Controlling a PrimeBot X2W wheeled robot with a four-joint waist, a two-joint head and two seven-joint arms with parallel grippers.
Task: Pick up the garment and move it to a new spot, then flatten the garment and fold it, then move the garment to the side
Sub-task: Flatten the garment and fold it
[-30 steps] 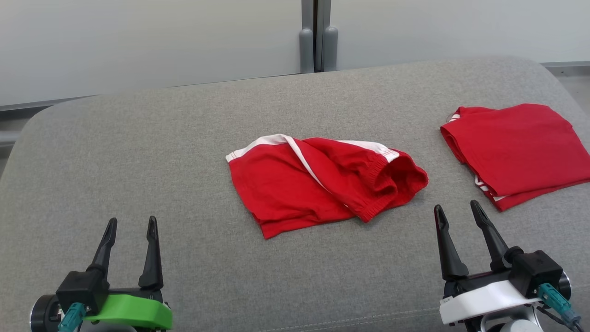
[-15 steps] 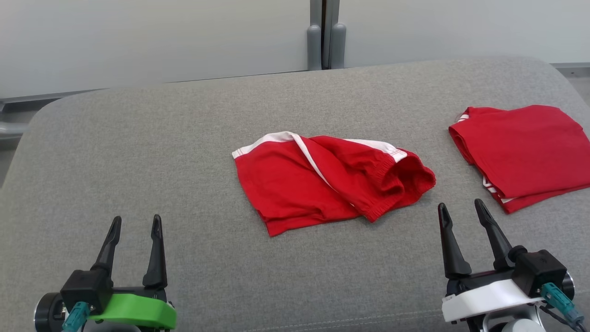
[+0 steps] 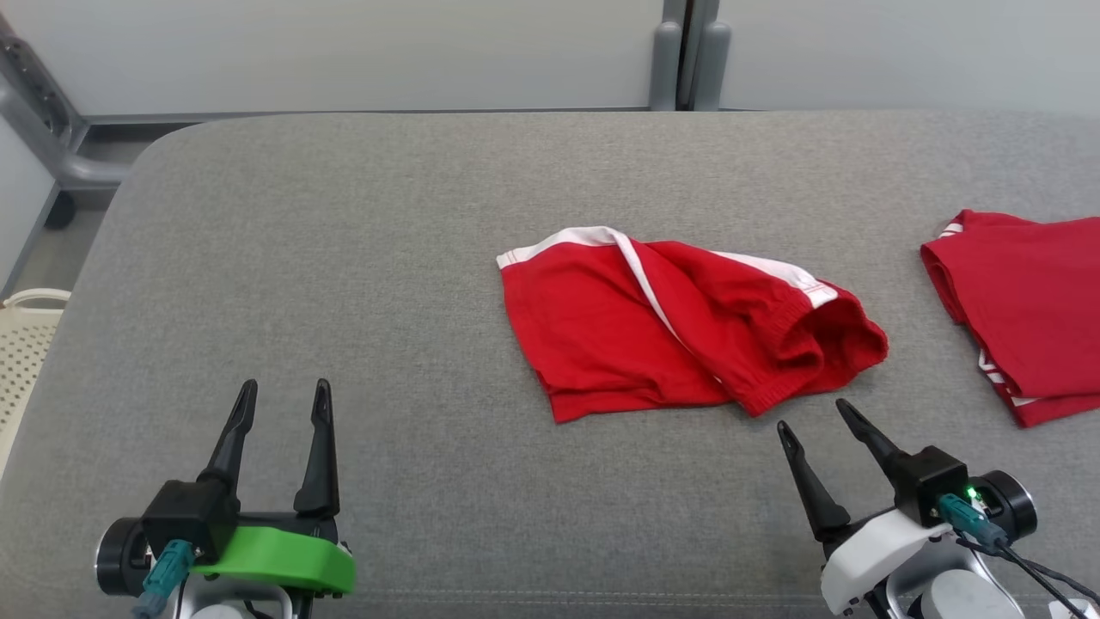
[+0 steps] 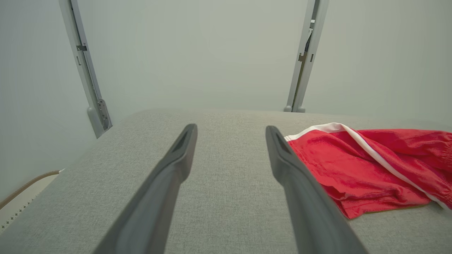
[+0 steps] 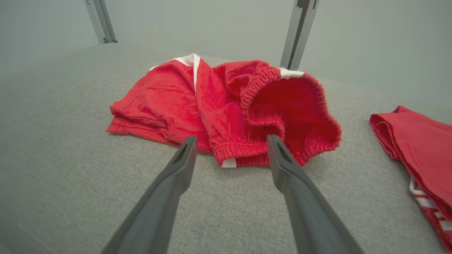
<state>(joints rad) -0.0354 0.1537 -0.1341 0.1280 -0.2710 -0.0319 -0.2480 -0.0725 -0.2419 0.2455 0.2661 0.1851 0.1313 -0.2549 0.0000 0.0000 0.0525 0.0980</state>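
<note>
- Two hands frame your head view. The left hand (image 3: 285,387), on its green mount, sits at the lower left over bare grey fabric. Its two dark fingers are spread apart and grip nothing.
- The right hand (image 3: 812,415), on its white mount, sits at the lower right. Its fingers are likewise spread wide and empty, and the tips stop just short of the garment's near edge.
- The garment (image 3: 679,331), red shorts with white trim, lies crumpled on the grey fabric-covered tabletop (image 3: 344,258), a little right of centre in your head view.
- Its elastic waistband (image 5: 261,116) gapes open toward the right hand, while the leg end lies flatter, toward your left.
- In your right wrist view the waistband's near hem lines up between the two fingers. From that low angle you cannot tell whether the tips brush the cloth.
- In your left wrist view the shorts lie beyond the fingers and off to the right, with open grey fabric straight ahead of that hand.
- A second red piece (image 3: 1031,301), folded flat with white stripes showing at its lower edge, rests at the tabletop's right end. It lies apart from the shorts and is cut off by the frame.
- Beyond the tabletop's left end a pale lattice object (image 3: 21,344) shows, probably a basket, though you see only a corner of it.
- A grey upright post (image 3: 687,52) stands against the pale wall behind the far edge.
</note>
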